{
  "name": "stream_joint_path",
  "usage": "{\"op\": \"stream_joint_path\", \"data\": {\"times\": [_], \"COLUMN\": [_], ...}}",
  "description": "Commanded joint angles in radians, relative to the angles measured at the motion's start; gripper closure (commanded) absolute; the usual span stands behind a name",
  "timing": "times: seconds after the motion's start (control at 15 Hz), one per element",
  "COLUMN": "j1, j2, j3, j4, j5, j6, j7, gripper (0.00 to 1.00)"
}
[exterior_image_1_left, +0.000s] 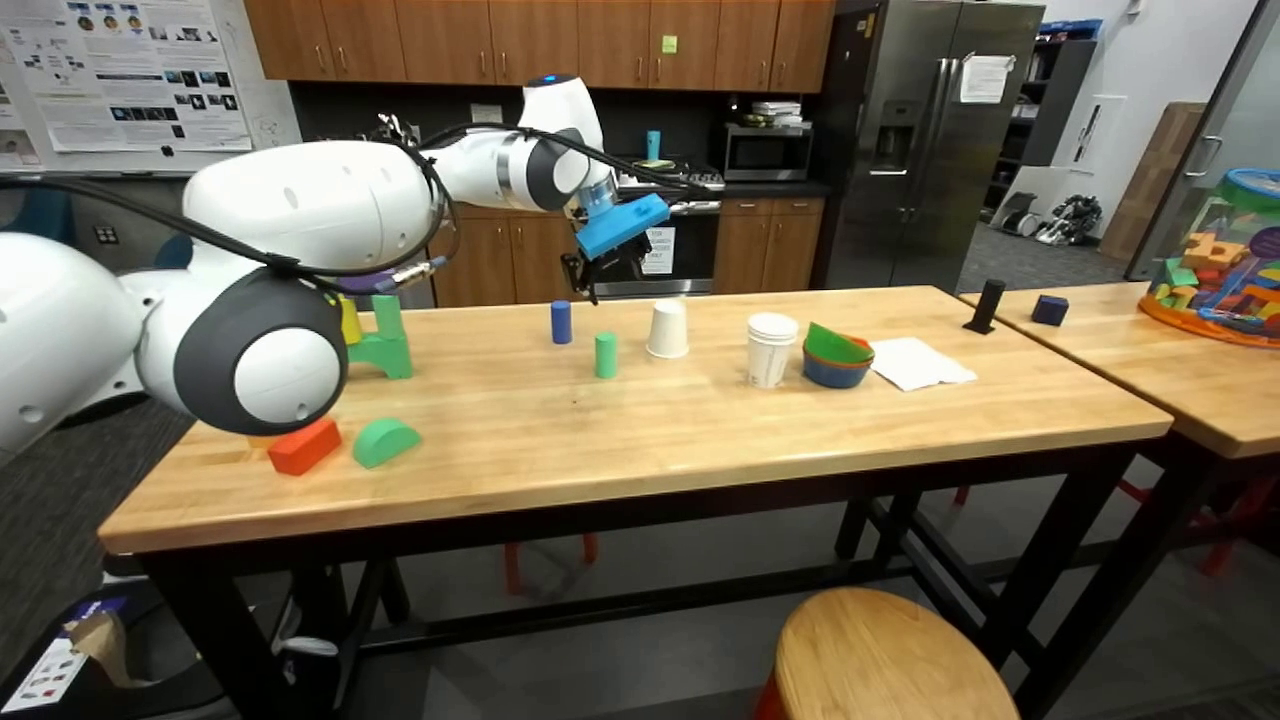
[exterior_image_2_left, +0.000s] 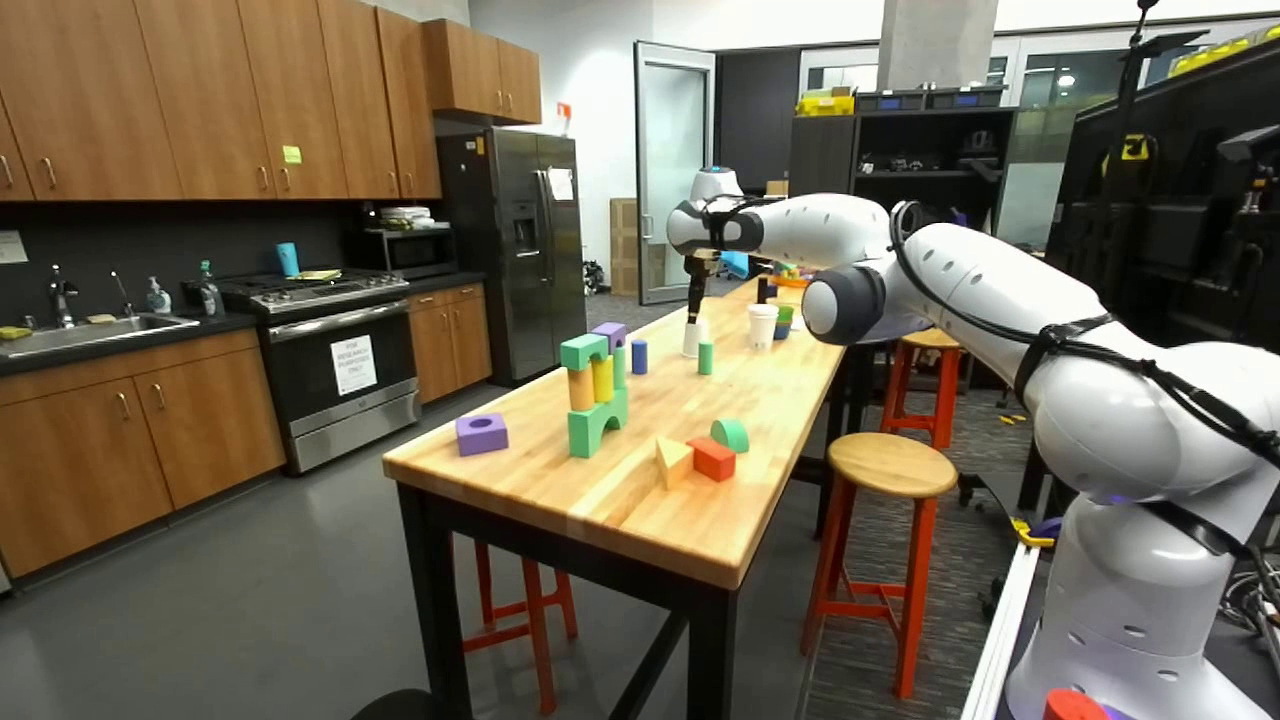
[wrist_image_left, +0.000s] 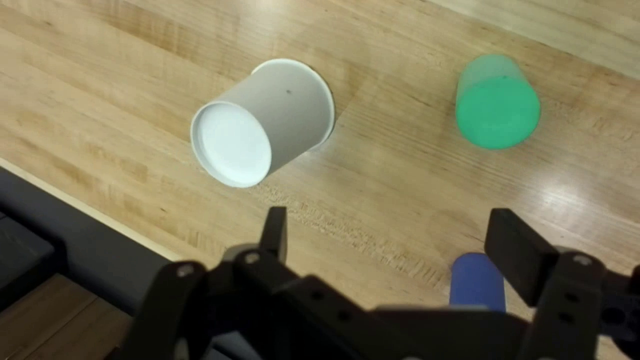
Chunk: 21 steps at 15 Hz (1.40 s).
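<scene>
Fingers (wrist_image_left: 517, 252): 2, spread wide on the gripper (wrist_image_left: 390, 212), with bare table (wrist_image_left: 380, 175) showing between their tips; nothing is held.
Reason for spread: presumably clearance on 2 sides, as small objects stand close by.
White cup (wrist_image_left: 295, 107): 1, standing on the table near the fingers, with a gap visible in the wrist view.
Cup's placing: overturned, probably steadier so, since the wider rim serves as its foot.
Cup's direction: mouth down, closed base up; long axis vertical.
Blue cylinder (wrist_image_left: 477, 285): on end, long axis vertical; partly hidden by the gripper in the wrist view.
Green cylinder (wrist_image_left: 497, 112): also on end, flat face up, near the cup but not touching it.
Block tower (exterior_image_2_left: 603, 382): uprights on a green arch, presumably for a broad footing.
</scene>
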<state>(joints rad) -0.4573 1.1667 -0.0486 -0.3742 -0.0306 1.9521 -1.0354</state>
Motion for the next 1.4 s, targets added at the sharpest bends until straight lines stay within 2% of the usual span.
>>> {"op": "stream_joint_path", "data": {"times": [0.0,0.27,0.67,0.73,1.13,1.33], "j1": [0.007,0.017,0.036,0.035,0.032,0.046], "j2": [-0.038,-0.026,0.012,0.006,0.009,0.015], "j3": [0.006,0.001,-0.056,-0.037,-0.027,-0.033], "j4": [-0.013,-0.01,0.02,0.009,0.008,0.01], "j5": [0.005,0.01,-0.034,-0.033,-0.026,-0.025], "j6": [-0.034,-0.013,0.054,0.036,0.033,0.041], "j7": [0.006,0.158,0.525,0.451,0.451,0.526], "gripper": [0.0,0.0,0.0,0.0,0.0,0.0]}}
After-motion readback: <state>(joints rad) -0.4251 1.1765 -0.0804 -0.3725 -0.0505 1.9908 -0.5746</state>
